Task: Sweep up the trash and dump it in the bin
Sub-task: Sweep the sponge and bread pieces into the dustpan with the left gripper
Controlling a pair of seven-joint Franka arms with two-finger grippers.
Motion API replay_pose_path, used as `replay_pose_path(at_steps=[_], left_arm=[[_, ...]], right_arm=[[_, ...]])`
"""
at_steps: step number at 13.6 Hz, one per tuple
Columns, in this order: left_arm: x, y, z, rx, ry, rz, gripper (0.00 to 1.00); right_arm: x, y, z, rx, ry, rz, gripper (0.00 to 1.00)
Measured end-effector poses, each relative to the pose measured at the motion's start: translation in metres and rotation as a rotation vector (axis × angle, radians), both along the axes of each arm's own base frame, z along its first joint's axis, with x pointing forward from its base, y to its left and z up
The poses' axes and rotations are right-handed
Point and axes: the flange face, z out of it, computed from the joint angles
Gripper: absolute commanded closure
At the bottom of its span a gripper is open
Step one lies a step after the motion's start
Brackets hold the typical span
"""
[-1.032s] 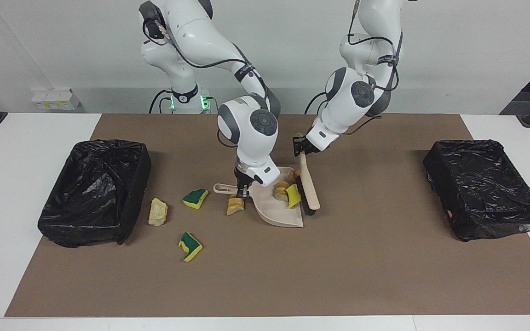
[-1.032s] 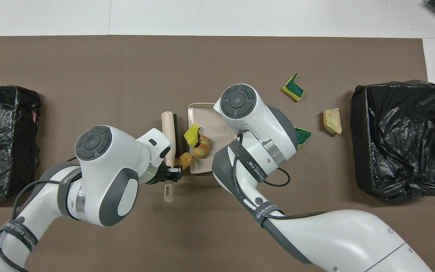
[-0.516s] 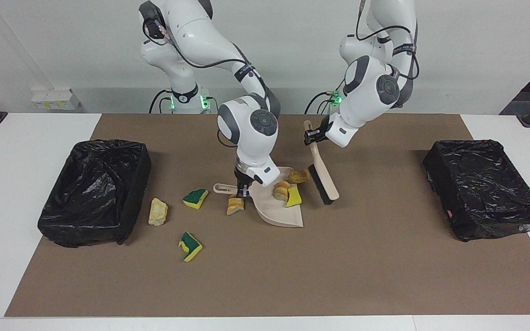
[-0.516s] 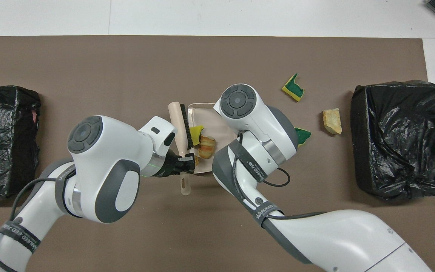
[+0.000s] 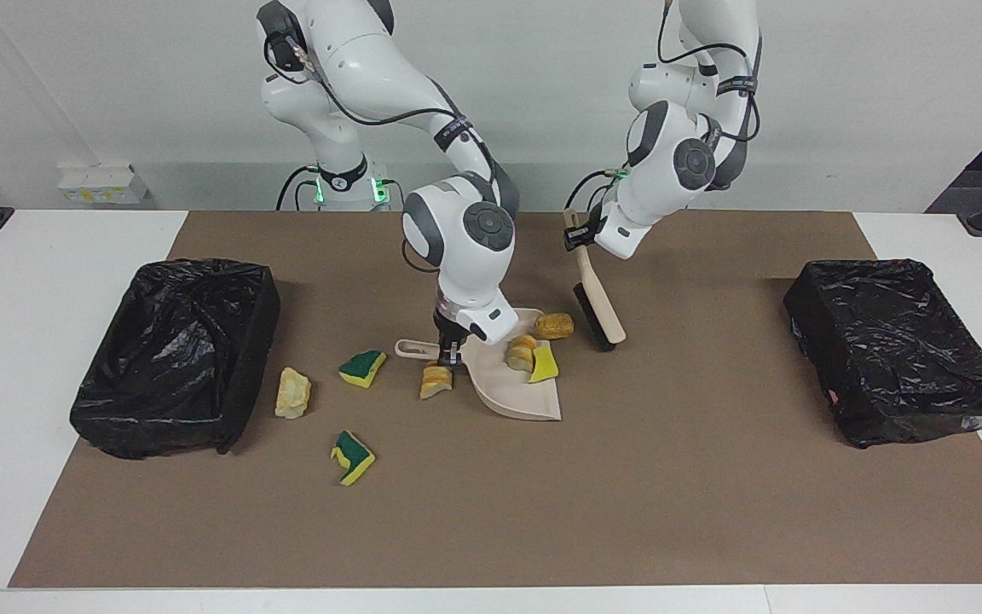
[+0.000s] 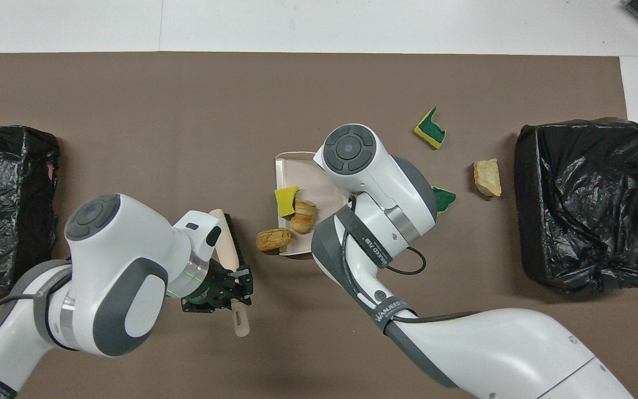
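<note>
My right gripper (image 5: 450, 350) is shut on the handle of the beige dustpan (image 5: 515, 394), which lies flat on the brown mat. In the pan lie a yellow sponge piece (image 5: 544, 365) (image 6: 286, 200) and a bread chunk (image 5: 522, 352) (image 6: 303, 215). Another bread chunk (image 5: 554, 325) (image 6: 273, 239) sits at the pan's rim. More trash lies on the mat: a bread piece (image 5: 436, 382) by the handle, two green sponges (image 5: 362, 367) (image 5: 352, 456), and a beige chunk (image 5: 292, 393). My left gripper (image 5: 574, 240) (image 6: 236, 288) is shut on the brush (image 5: 600, 311) (image 6: 229, 244), tilted, bristles low beside the pan.
A black-lined bin (image 5: 176, 354) (image 6: 587, 202) stands at the right arm's end of the table, close to the loose scraps. A second black-lined bin (image 5: 896, 345) (image 6: 3, 205) stands at the left arm's end. The brown mat (image 5: 542, 512) covers most of the table.
My left arm has drawn the brush out of the dustpan and back toward the left arm's end. One bread chunk now lies at the pan's rim. The right arm has stayed still.
</note>
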Motion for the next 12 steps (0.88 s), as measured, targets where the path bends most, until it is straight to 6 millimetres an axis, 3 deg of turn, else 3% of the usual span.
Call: replay_pose_path(at_steps=[5, 9, 12], left_arm=[[-0.007, -0.037, -0.009, -0.016, -0.075, -0.041, 1.00], [0.018, -0.060, 0.007, -0.070, -0.143, -0.017, 1.00], [0.026, -0.064, 0.008, -0.083, -0.153, -0.037, 1.00]], right_arm=[[-0.001, 0.000, 0.000, -0.001, 0.001, 0.000, 1.00], [-0.001, 0.000, 0.000, -0.001, 0.001, 0.000, 1.00], [-0.001, 0.000, 0.000, -0.001, 0.001, 0.000, 1.00]])
